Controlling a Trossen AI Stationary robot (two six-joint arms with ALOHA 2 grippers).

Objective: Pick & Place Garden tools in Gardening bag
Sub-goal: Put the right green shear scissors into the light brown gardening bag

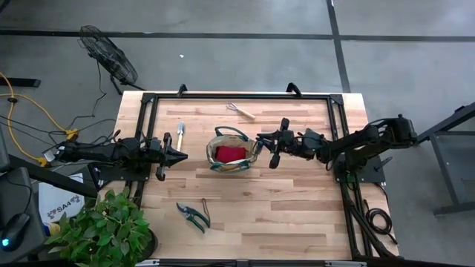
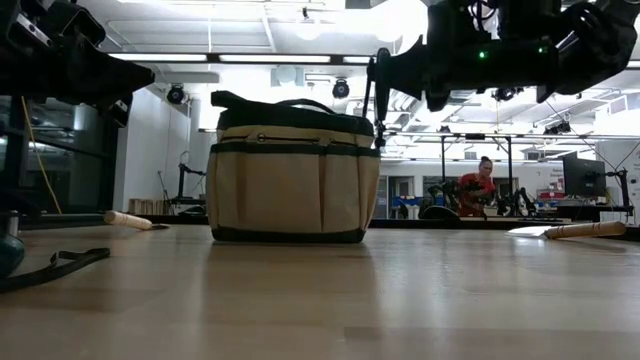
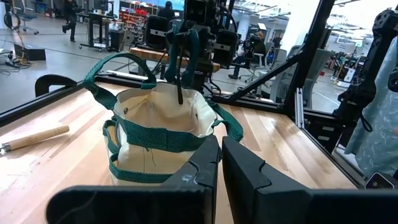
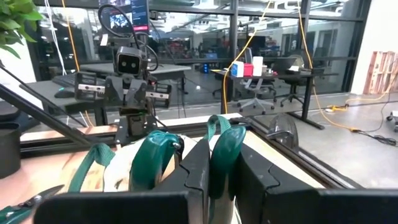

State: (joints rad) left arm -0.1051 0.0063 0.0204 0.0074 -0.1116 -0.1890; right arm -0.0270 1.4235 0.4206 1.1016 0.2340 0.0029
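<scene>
The round beige fabric gardening bag [image 1: 231, 153] with teal trim sits mid-table, something red inside. Just right of it, the right gripper [image 1: 273, 147] is clamped on a teal-handled tool [image 4: 219, 152] above the rim; releasing it into the bag looks next. Left of the bag, the left gripper [image 1: 177, 156] waits, fingers closed, empty.
</scene>
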